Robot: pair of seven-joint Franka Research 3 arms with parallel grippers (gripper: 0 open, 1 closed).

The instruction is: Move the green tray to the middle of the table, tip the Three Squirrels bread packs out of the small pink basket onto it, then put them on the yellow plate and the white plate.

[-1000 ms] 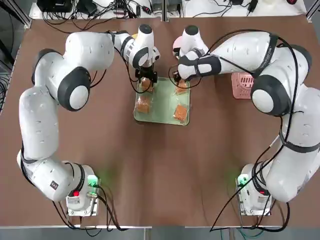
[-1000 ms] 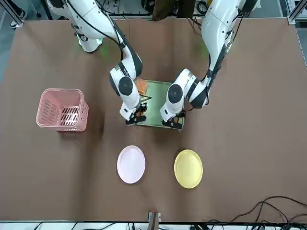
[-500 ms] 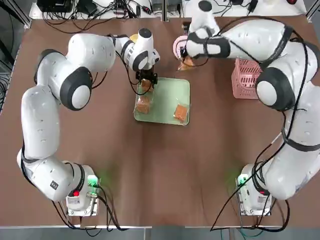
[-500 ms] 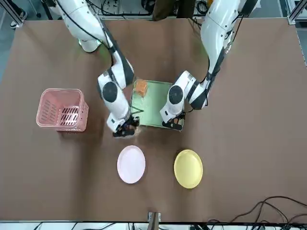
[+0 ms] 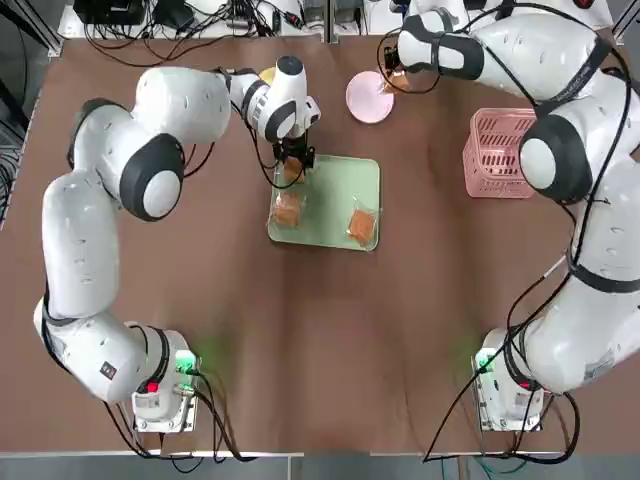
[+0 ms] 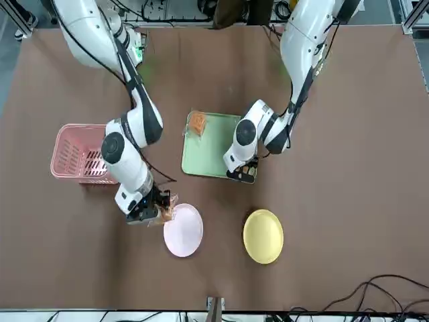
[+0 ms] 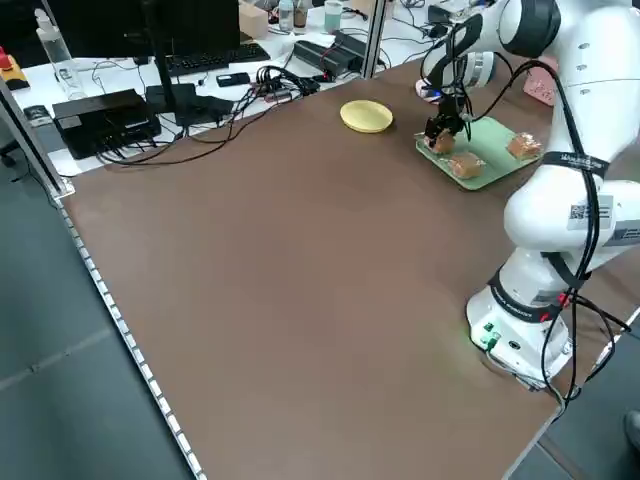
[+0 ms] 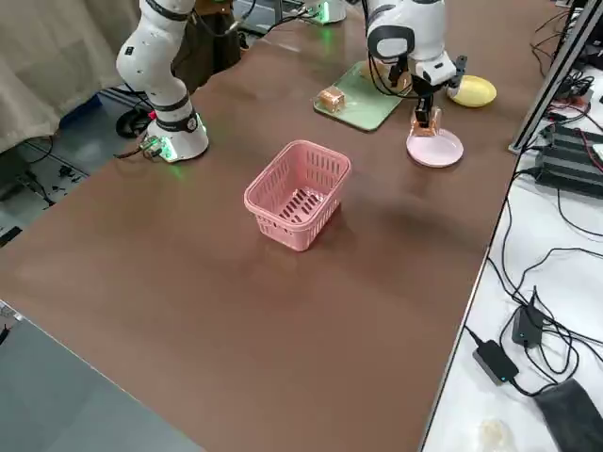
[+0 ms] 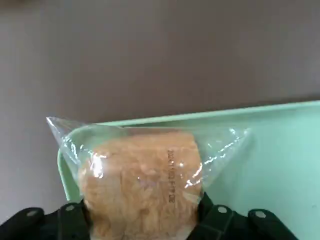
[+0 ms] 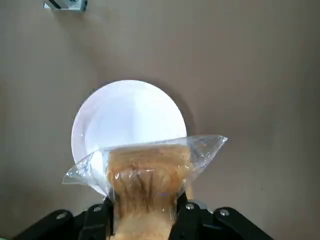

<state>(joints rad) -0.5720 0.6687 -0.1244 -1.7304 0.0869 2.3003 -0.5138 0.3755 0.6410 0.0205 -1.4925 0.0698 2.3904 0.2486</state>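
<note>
1. While my right pincer (image 6: 153, 213) hangs at the edge of the white plate (image 6: 184, 230), it is pinching one bread pack (image 10: 145, 172); the wrist view shows the pack only partly over the plate rim.
2. To do this step well I'd carry the pack further in over the plate's middle before letting go, so it can't slide off onto the worktop (image 5: 330, 330). Lower first, then release; a drop from height could make the light packet bounce.
3. My left pincer (image 5: 291, 166) is down at the far corner of the green tray (image 5: 335, 205), fingers either side of a second bread pack (image 9: 142, 175). Whether it has fully bitten yet I cannot tell; they look close around it but not clearly squeezing.
4. For that grab: squeeze on the bread body, not the loose film corner, then lift straight up so the tray doesn't get dragged.
5. That pack should go to the yellow plate (image 6: 263, 235), just beside the white one on the far side of the tray; it's bare right now.
6. Two more packs still lie on the tray, one (image 5: 288, 209) near the left pincer, one (image 5: 361, 224) toward the other side.
7. Tray sits mid-worktop; the small pink basket (image 5: 496, 153) stands upright off to the right, looks emptied.
</note>
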